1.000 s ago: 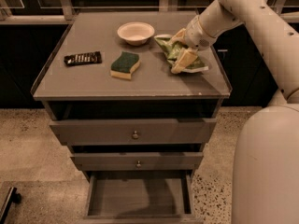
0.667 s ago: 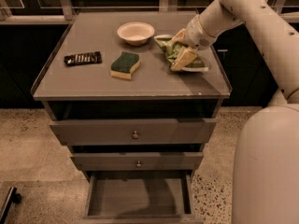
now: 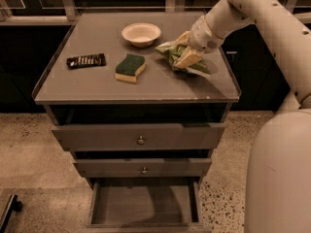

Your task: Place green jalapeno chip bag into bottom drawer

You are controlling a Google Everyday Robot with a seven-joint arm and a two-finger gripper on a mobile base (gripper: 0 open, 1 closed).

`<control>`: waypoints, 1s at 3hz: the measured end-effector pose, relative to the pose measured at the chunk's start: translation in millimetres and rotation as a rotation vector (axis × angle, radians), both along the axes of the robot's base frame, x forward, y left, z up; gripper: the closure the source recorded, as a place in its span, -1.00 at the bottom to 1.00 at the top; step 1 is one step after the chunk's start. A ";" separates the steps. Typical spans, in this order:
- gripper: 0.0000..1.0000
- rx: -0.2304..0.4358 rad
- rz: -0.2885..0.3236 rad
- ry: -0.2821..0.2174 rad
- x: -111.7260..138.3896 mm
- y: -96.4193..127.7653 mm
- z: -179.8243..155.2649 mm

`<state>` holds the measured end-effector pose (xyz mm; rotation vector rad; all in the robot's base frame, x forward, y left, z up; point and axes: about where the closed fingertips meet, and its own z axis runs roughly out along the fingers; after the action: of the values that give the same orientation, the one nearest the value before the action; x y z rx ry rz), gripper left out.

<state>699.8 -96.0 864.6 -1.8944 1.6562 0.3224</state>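
End effector [image 3: 186, 50] at the green jalapeno chip bag [image 3: 170, 51], lying on the worktop [image 3: 97, 85] beside the bowl [image 3: 141, 33]; the gripper is shut. Secure the crumpled foil firmly before lifting toward the open bottom drawer [image 3: 146, 204].

Readable text: none.
Green jalapeno chip bag [image 3: 169, 49]: print not legible.
Gripper [image 3: 187, 57]: unmarked, on the bag, right rear of the cabinet top [image 3: 97, 86].
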 end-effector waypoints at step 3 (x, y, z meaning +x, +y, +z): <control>1.00 0.373 0.012 -0.218 -171.9 54.8 149.1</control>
<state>528.0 -41.2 1013.7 -1.5981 1.3359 0.3847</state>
